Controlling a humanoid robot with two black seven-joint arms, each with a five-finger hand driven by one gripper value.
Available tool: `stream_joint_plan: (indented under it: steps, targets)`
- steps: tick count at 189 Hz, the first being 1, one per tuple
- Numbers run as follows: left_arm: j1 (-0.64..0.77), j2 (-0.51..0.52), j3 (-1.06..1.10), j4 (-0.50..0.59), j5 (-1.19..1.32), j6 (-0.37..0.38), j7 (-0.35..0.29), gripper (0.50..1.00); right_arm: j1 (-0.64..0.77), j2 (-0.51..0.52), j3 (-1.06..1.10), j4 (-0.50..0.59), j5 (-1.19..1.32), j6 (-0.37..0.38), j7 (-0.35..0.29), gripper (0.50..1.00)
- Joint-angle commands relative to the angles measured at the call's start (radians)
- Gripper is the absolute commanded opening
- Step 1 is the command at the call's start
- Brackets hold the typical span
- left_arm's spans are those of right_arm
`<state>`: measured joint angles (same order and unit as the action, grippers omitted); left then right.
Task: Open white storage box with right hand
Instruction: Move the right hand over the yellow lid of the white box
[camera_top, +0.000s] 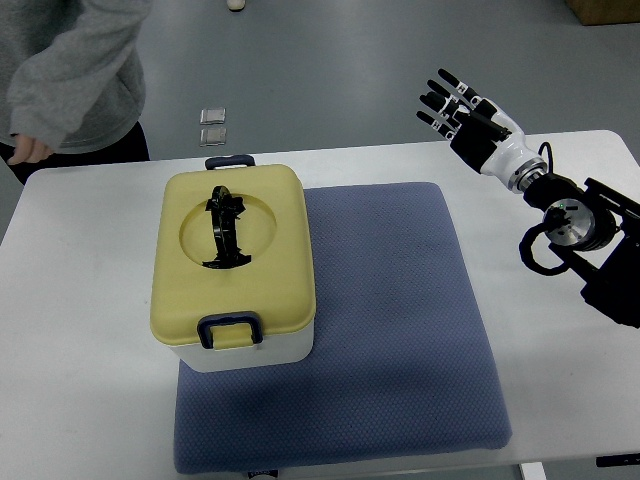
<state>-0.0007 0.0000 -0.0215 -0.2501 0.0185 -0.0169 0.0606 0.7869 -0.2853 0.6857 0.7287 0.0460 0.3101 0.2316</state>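
The white storage box (235, 270) wears a yellow lid (233, 255) with black latches and handle, closed, on the blue mat's (400, 330) left part. Right of the mat's far corner, the right hand (468, 118) hovers, fingers (440, 98) spread, empty. A person's sleeve (75, 70) hangs beyond the counter (80, 300).

Blue mat (400, 330), white table (80, 300), person (75, 75)

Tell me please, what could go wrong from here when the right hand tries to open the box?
1. The right hand is open and far from the storage box, so a long reach could knock it.
2. Two dark latches, the near latch and the far latch, look closed; lifting the yellow lid by its handle may raise the whole box.
3. The box overhangs the blue mat, so it may tilt.
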Motion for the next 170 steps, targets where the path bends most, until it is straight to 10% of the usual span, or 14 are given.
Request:
stream_joint_plan:
  steps: [1,92,170]
  targets:
    - [-0.001,0.0,0.0,0.0,0.0,0.0,-0.001,1.0,0.0,0.0,0.002,0.0,0.0,0.0,0.0,0.93]
    - [-0.001,0.0,-0.001,0.002,-0.005,0.0,-0.001,1.0,0.098,-0.041,-0.021,0.001,-0.054,0.029,-0.092,0.928]
    - [-0.001,0.0,-0.001,0.0,-0.005,-0.002,-0.001,1.0,0.333,-0.118,-0.118,0.127,-0.989,0.236,-0.098,0.928]
